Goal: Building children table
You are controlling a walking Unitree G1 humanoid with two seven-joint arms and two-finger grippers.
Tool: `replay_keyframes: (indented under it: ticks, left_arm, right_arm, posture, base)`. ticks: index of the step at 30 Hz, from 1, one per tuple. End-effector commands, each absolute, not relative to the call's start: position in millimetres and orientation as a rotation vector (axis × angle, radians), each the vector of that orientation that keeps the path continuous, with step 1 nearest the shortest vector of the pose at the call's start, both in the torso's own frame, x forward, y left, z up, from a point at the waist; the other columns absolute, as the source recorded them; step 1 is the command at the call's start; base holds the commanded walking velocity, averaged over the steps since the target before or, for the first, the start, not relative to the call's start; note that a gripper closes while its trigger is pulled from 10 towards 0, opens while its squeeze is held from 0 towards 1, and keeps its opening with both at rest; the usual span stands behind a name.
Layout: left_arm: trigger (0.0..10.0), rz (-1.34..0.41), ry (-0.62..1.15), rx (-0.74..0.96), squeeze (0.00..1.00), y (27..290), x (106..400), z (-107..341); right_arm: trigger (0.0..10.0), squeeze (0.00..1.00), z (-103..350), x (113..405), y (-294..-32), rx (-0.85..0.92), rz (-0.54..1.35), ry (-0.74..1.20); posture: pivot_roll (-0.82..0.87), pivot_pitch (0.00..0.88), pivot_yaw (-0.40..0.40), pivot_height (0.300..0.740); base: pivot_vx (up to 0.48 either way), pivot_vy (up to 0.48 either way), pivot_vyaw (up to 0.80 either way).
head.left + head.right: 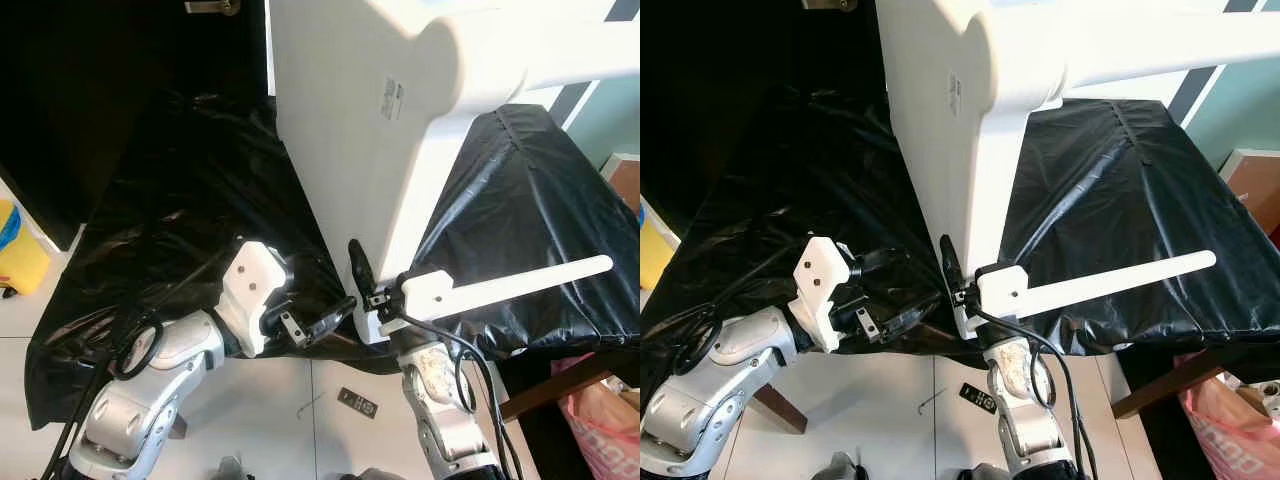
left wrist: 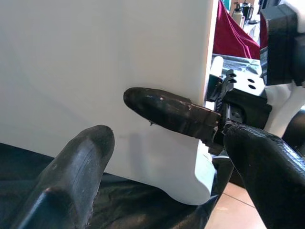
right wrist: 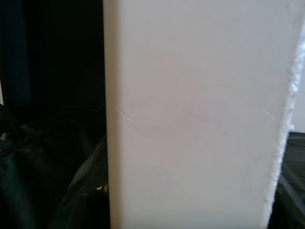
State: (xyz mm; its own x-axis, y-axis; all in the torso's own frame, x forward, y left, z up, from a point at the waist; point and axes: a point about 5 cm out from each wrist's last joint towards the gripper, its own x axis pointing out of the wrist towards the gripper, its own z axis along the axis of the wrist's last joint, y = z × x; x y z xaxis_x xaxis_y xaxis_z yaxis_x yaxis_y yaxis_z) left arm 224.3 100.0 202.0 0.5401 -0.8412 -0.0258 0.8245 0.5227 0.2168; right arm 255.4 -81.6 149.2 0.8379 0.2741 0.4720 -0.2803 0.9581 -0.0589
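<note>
Up close, right claw [image 2: 190,119] at edge of white table top, left claw [image 1: 325,322] spread.

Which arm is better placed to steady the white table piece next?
Right, probably. The right gripper already sits at the lower edge of the white table piece, one finger lying against its face. The left gripper is open, just beside that edge, above the black cover.

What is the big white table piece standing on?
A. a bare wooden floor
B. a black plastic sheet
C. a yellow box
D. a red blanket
B: the white table piece stands with its lower end on the crinkly black plastic sheet that covers the work surface, with the right gripper against it and the left gripper just beside it.
</note>
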Motion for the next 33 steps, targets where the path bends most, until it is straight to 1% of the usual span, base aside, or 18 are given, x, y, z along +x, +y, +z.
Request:
replay_keyframes:
  ticks: [1, 10, 14, 16, 17, 18, 21, 25, 29, 30, 32, 33]
  left_arm:
    - [10.0, -1.015, -0.082, 0.212, 0.00, 99, 223, 203]
    - [10.0, -1.015, -0.082, 0.207, 0.00, 98, 224, 203]
    - [10.0, -1.014, -0.083, 0.206, 0.00, 97, 224, 203]
    - [10.0, -1.014, -0.083, 0.206, 0.00, 97, 224, 203]
    - [10.0, -1.011, -0.084, 0.206, 0.00, 97, 223, 203]
    - [10.0, -1.006, -0.083, 0.207, 0.00, 97, 222, 203]
    - [10.0, -0.999, -0.084, 0.207, 0.00, 97, 221, 203]
    - [10.0, -0.991, -0.082, 0.203, 0.00, 98, 220, 203]
    - [10.0, -0.989, -0.081, 0.202, 0.00, 99, 220, 203]
    - [10.0, -0.988, -0.080, 0.203, 0.00, 99, 219, 203]
    - [10.0, -0.988, -0.080, 0.203, 0.00, 99, 219, 203]
    - [10.0, -0.988, -0.080, 0.201, 0.00, 98, 219, 202]
  right_arm:
    - [10.0, 0.00, 148, 259, -79, 0.020, 0.290, -0.477]
    - [10.0, 0.00, 152, 287, -71, 0.040, 0.260, -0.468]
    - [10.0, 0.00, 156, 296, -67, 0.058, 0.248, -0.467]
    - [10.0, 0.00, 156, 296, -67, 0.058, 0.248, -0.467]
    - [10.0, 0.47, 157, 300, -64, 0.078, 0.252, -0.458]
    - [10.0, 1.00, 158, 302, -62, 0.095, 0.256, -0.449]
    - [10.0, 1.00, 157, 303, -60, 0.114, 0.256, -0.441]
    - [10.0, 1.00, 158, 295, -63, 0.095, 0.240, -0.466]
    - [10.0, 1.00, 157, 293, -65, 0.097, 0.240, -0.465]
    - [10.0, 1.00, 156, 287, -70, 0.087, 0.226, -0.471]
    - [10.0, 1.00, 155, 285, -72, 0.084, 0.222, -0.473]
    - [10.0, 0.53, 154, 281, -76, 0.076, 0.218, -0.467]
  posture:
    - [0.12, 0.074, -0.056, 0.740]
    - [0.12, 0.083, -0.057, 0.740]
    - [0.12, 0.082, -0.061, 0.740]
    - [0.12, 0.082, -0.061, 0.740]
    - [0.13, 0.084, -0.066, 0.740]
    - [0.14, 0.086, -0.072, 0.740]
    - [0.14, 0.087, -0.074, 0.740]
    - [0.14, 0.094, -0.079, 0.740]
    - [0.14, 0.096, -0.079, 0.740]
    - [0.13, 0.099, -0.079, 0.740]
    - [0.13, 0.099, -0.079, 0.740]
    - [0.13, 0.101, -0.079, 0.740]
  base:
    - [0.000, 0.000, 0.00]
    - [0.000, 0.000, 0.00]
    - [0.000, 0.000, 0.00]
    - [0.000, 0.000, 0.00]
    - [0.000, 0.000, 0.00]
    - [0.000, 0.000, 0.00]
    - [0.000, 0.000, 0.00]
    - [0.000, 0.000, 0.00]
    - [0.000, 0.000, 0.00]
    - [0.000, 0.000, 0.00]
    - [0.000, 0.000, 0.00]
    - [0.000, 0.000, 0.00]
